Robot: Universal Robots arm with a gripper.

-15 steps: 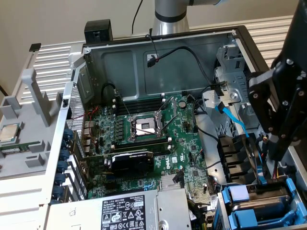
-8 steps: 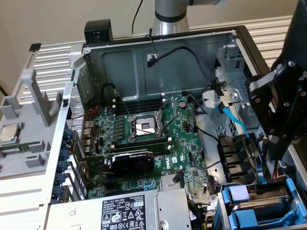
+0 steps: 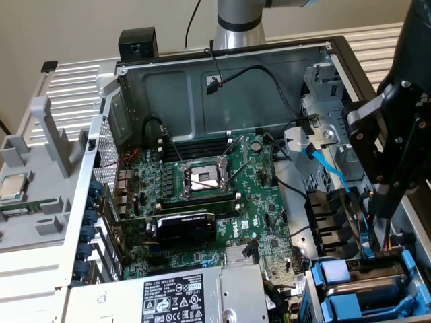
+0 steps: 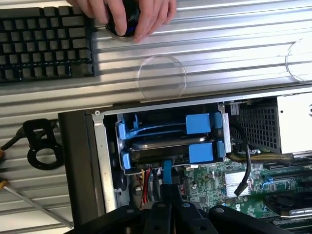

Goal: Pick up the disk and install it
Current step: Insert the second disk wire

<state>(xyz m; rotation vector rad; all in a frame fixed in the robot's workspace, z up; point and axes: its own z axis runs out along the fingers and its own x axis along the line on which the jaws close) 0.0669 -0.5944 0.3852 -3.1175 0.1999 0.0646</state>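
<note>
Your disk (image 4: 168, 146) sits in the drive bay (image 4: 109, 161) at the near right corner of the open computer case (image 3: 222, 64), in its blue carrier frame (image 4: 200, 124), standing on edge and mostly hidden by it. Expect a dense, rigid, shock-sensitive block with smooth metal faces. I judge the plastic frame's edges the safer place to grip, clear of the cables beside it. Your gripper (image 4: 166, 192) hangs just above the bay's motherboard-side edge, pointing down, fingers drawn together and holding nothing. A person's hand (image 4: 129, 17) rests on a mouse on the bench, by a keyboard (image 4: 44, 41).
</note>
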